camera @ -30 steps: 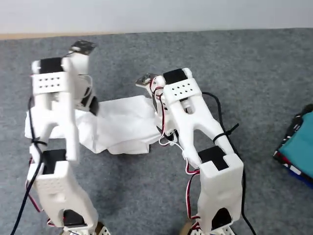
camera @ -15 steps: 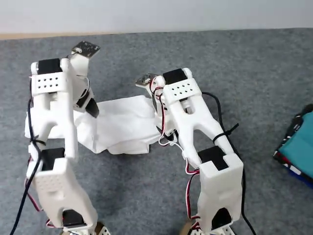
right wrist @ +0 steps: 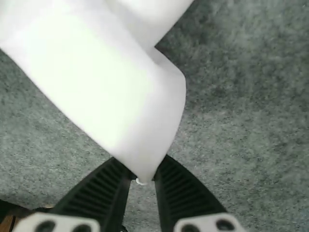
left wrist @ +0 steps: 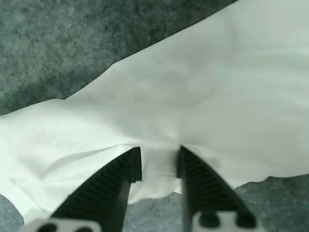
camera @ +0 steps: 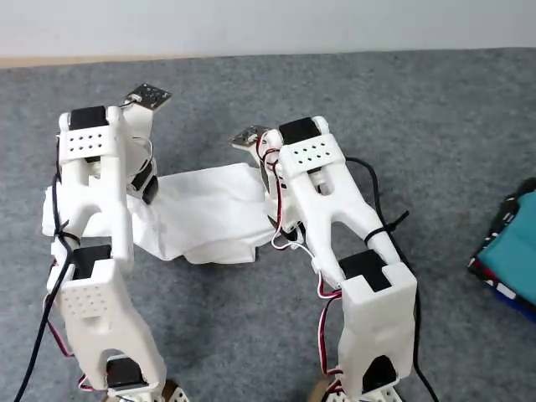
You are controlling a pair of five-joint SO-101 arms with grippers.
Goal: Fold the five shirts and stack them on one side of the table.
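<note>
A white shirt (camera: 209, 213) lies crumpled on the grey table between my two arms. My left gripper (camera: 149, 186) is at the shirt's left part. In the left wrist view, the left gripper (left wrist: 159, 159) is partly open and closing over the white shirt (left wrist: 193, 96), with creases near its fingertips. At the shirt's right edge, my right gripper (camera: 266, 180) holds a corner. In the right wrist view the right gripper (right wrist: 143, 175) is shut on the shirt (right wrist: 96, 72), which spreads out from it over the table.
A stack of folded shirts (camera: 511, 251), teal on top of dark patterned ones, sits at the table's right edge. Bare grey table (camera: 419, 126) stretches between the right arm and that stack. A pale wall runs along the far side.
My left arm has shifted slightly and lowered over the shirt's left part. The right arm and the corner it holds have not moved.
</note>
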